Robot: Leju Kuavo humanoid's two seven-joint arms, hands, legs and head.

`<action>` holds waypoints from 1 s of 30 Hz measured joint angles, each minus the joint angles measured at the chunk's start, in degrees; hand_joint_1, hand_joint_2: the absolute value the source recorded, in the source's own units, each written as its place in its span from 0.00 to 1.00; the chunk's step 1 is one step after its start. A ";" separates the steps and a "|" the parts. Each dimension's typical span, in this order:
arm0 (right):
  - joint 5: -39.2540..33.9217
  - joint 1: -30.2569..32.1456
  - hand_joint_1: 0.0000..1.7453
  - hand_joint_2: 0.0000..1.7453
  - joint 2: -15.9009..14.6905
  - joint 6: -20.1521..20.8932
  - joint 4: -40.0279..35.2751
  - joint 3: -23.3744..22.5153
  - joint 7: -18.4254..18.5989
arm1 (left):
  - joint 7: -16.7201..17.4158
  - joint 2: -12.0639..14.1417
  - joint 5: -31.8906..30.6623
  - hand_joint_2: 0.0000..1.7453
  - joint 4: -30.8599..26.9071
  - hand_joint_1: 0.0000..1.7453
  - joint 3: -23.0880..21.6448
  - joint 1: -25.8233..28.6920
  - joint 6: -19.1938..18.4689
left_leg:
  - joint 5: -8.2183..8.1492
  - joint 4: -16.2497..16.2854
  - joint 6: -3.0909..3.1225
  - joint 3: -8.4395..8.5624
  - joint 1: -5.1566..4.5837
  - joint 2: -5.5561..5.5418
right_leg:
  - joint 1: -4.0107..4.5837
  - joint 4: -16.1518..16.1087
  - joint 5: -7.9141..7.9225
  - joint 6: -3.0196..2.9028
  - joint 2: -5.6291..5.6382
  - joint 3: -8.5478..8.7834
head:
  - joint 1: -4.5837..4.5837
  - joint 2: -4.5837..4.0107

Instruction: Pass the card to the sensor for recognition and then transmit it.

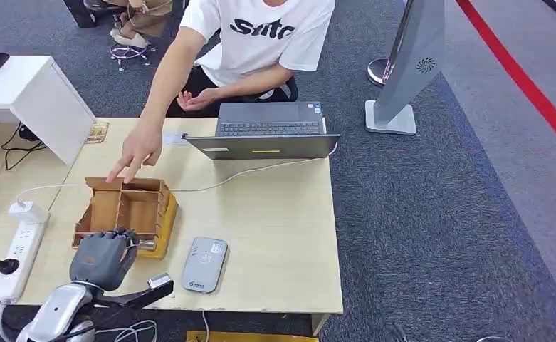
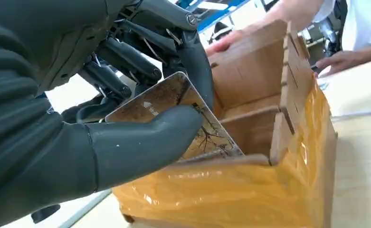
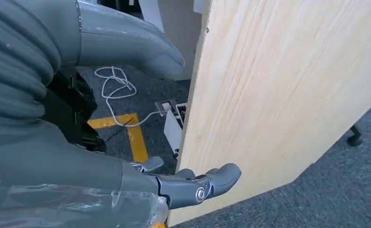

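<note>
- Right hand (image 3: pixel 193 187) hangs beside the desk (image 3: pixel 278 95) edge, fingers (image 3: pixel 221 176) loosely curled, holding nothing.
- Left hand (image 1: pixel 104 258) pinches the card (image 2: pixel 174 118) at the box (image 1: pixel 129 206), thumb against fingers.
- Judged: card barely lifted; sensor (image 1: pixel 204 264) pass and handover remain.
- A person's hand (image 1: pixel 141 151) touches the box's far rim.

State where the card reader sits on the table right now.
In the head view the grey card reader lies flat near the table's front edge, just right of the wooden box and the robot's left hand.
</note>
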 joint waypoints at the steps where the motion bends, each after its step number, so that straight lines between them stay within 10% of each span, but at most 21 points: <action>1: 0.00 0.00 0.00 1.00 0.00 0.00 0.00 0.00 0.00 | 0.02 0.00 0.11 1.00 -0.42 1.00 0.00 -0.13 0.44 | 0.00 0.00 0.00 0.00 0.00 0.00 | 0.00 0.00 0.00 0.00 0.00 0.00 | -0.02 -0.02; 17: 0.04 -0.01 0.00 1.00 -0.28 -0.04 -0.07 0.98 0.35 | 1.11 1.03 4.50 1.00 -9.10 1.00 0.00 -11.27 2.87 | 0.07 0.02 -0.01 -0.02 0.01 -0.12 | 0.02 0.01 0.03 -0.02 -0.13 0.02 | 0.00 0.00; 30: -1.92 -1.55 0.00 1.00 -2.06 -0.61 2.32 4.77 -1.09 | -0.15 2.60 9.64 1.00 -10.73 1.00 -0.55 -26.37 -3.17 | 0.13 0.02 -0.07 0.00 0.01 -0.06 | 0.01 0.01 0.07 -0.04 -0.02 0.00 | -0.06 0.00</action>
